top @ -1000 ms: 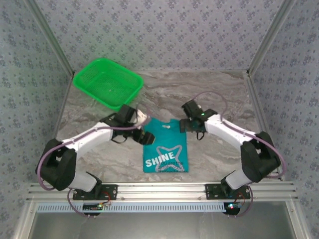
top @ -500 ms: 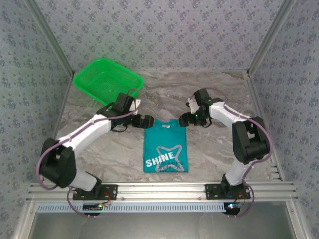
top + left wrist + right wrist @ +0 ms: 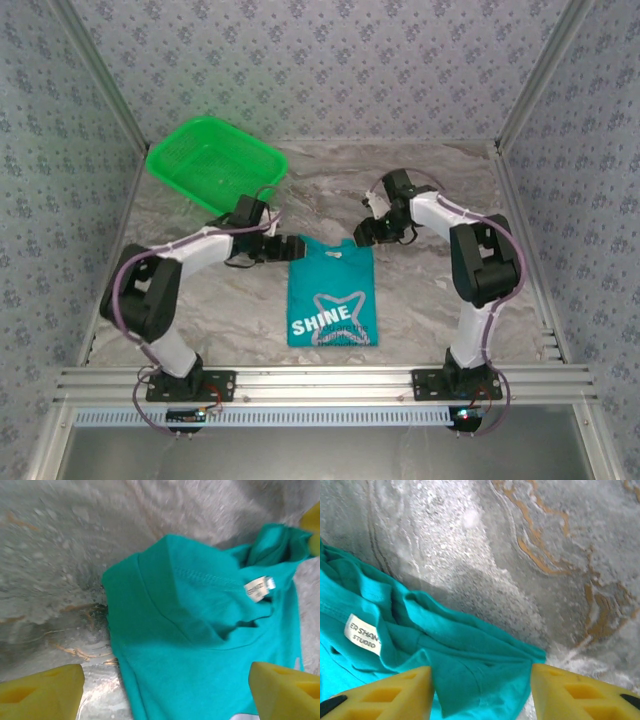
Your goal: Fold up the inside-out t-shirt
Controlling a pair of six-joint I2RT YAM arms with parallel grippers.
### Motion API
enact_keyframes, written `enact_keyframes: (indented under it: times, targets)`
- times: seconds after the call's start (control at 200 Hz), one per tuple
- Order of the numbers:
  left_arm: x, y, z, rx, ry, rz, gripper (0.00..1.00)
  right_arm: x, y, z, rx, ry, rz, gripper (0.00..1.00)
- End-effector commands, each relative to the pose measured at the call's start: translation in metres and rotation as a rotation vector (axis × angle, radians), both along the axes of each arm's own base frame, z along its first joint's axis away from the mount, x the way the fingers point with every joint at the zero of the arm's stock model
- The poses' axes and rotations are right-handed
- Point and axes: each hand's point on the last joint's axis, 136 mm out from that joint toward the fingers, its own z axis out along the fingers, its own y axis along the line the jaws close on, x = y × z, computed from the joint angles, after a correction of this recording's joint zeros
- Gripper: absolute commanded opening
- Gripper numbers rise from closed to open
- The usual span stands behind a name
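Cloth first: the t-shirt point(image 3: 332, 295) lies as a narrow rectangle on the bench point(image 3: 430, 300), about midway between the left and right edges and closer to the near edge. Its lettered end points at the near edge and its collar end at the far edge. It has not shifted over the last second; the arms have.

A second ago the left end effector point(image 3: 290, 247) hung over the shirt's left side. It has since moved slightly toward the far edge and now sits at the collar end's left corner. The left wrist view shows its yellow fingers point(image 3: 42, 690) well apart, open, with that corner and the white neck label point(image 3: 259, 587) lying between and ahead of them, nothing pinched.

The right end effector point(image 3: 365, 238) has moved in to the collar end's right corner. Its jaws have narrowed from their wide setting. In the right wrist view the fingers point(image 3: 395, 692) straddle a rumpled flap of teal cloth, with a visible gap between them, so I read it as open and closing rather than gripping.

Both ends of the collar edge are now bracketed, one tool per corner. That looks like the set-up for a lengthwise fold, carrying the collar end toward the near edge over the lettering. Neither corner is secured yet, and the right one is bunched, so it may catch more than one layer.

The green basket point(image 3: 176, 139) sits at the far-left corner, well apart from the work
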Motion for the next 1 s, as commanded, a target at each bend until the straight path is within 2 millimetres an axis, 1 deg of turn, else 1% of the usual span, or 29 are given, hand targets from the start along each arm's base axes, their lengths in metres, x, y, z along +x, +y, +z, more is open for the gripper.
enact_keyframes:
  times: [0.0, 0.175, 0.29, 0.35, 0.43, 0.5, 0.605, 0.67, 0.825, 0.88, 0.939, 0.999]
  targets:
    - [0.009, -0.020, 0.015, -0.056, -0.013, -0.072, 0.84, 0.000, 0.007, -0.005, 0.013, 0.027, 0.044, 0.54]
    - [0.019, -0.028, -0.006, 0.023, 0.031, -0.099, 0.83, -0.001, 0.005, -0.019, -0.053, 0.041, 0.065, 0.55]
    - [0.021, -0.031, -0.023, 0.095, 0.053, -0.128, 0.82, -0.003, -0.002, -0.028, -0.102, 0.040, 0.064, 0.62]
    - [0.019, -0.032, -0.030, 0.124, 0.065, -0.152, 0.82, -0.007, -0.003, -0.030, -0.108, 0.047, 0.072, 0.63]
    - [0.017, -0.032, -0.041, 0.140, 0.105, -0.167, 0.81, -0.010, 0.001, -0.031, -0.077, 0.060, 0.081, 0.59]
    - [0.013, -0.032, -0.049, 0.147, 0.137, -0.179, 0.79, -0.012, 0.006, -0.033, -0.050, 0.074, 0.091, 0.52]
    - [0.010, -0.025, -0.058, 0.193, 0.146, -0.175, 0.76, -0.017, 0.009, -0.037, -0.050, 0.090, 0.106, 0.49]
    - [0.008, -0.025, -0.062, 0.202, 0.152, -0.182, 0.66, -0.017, 0.010, -0.039, -0.048, 0.091, 0.104, 0.45]
    - [0.001, -0.029, -0.075, 0.229, 0.207, -0.248, 0.47, -0.019, 0.011, -0.042, -0.042, 0.108, 0.100, 0.34]
    - [-0.002, -0.030, -0.079, 0.233, 0.223, -0.274, 0.41, -0.019, 0.012, -0.041, -0.035, 0.107, 0.103, 0.24]
    - [-0.003, -0.032, -0.079, 0.235, 0.213, -0.299, 0.34, -0.020, 0.014, -0.039, -0.022, 0.103, 0.112, 0.18]
    - [-0.001, -0.033, -0.075, 0.237, 0.183, -0.311, 0.26, -0.019, 0.017, -0.035, -0.006, 0.088, 0.122, 0.06]
